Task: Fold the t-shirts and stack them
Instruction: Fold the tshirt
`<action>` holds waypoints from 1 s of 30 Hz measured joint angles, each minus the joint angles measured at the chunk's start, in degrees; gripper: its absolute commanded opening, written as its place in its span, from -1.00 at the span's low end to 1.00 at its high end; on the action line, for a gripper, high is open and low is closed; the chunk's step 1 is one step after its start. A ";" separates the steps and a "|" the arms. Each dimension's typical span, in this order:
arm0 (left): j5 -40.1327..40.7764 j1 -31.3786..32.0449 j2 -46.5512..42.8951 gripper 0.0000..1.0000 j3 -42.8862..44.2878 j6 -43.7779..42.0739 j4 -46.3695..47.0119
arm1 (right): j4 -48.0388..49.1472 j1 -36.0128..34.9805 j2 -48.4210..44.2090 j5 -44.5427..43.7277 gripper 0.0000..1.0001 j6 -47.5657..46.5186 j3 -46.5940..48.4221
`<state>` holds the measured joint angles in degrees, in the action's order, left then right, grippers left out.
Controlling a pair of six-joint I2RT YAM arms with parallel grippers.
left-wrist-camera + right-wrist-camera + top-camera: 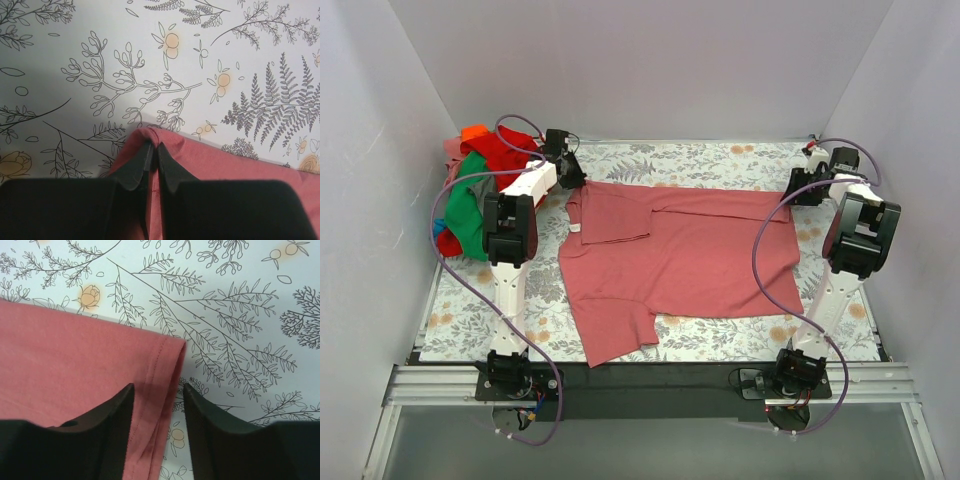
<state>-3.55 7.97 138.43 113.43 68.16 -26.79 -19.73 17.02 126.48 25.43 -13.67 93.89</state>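
A salmon-pink t-shirt (680, 255) lies partly folded on the floral cover, its far part doubled over, one sleeve near the front. My left gripper (572, 172) is shut on the shirt's far left corner; in the left wrist view the gripper (154, 147) pinches a fold of the pink cloth (220, 162). My right gripper (798, 188) is at the shirt's far right corner; in the right wrist view the gripper (159, 389) is open, straddling the hemmed edge of the shirt (75, 370). A pile of red, green, orange and pink t-shirts (470, 190) sits at the far left.
The floral table cover (720, 160) spans the whole work surface, with white walls on three sides. The black rail (650, 378) with the arm bases runs along the near edge. Purple cables loop beside each arm.
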 measured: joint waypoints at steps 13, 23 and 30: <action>-0.35 -0.35 0.44 -1.00 1.92 0.02 0.00 | -4.87 -0.55 6.54 -0.07 -0.97 0.39 11.04; -0.35 -0.42 3.98 -1.00 7.28 0.87 0.42 | -6.43 -2.86 11.82 -5.03 -0.97 -0.13 24.41; -1.60 -0.42 7.13 -0.46 10.99 1.75 0.42 | -5.64 -4.28 13.90 -9.68 -0.61 -0.13 29.46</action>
<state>-5.15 7.55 145.56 124.42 69.91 -26.37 -25.36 12.73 140.38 15.75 -13.80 123.35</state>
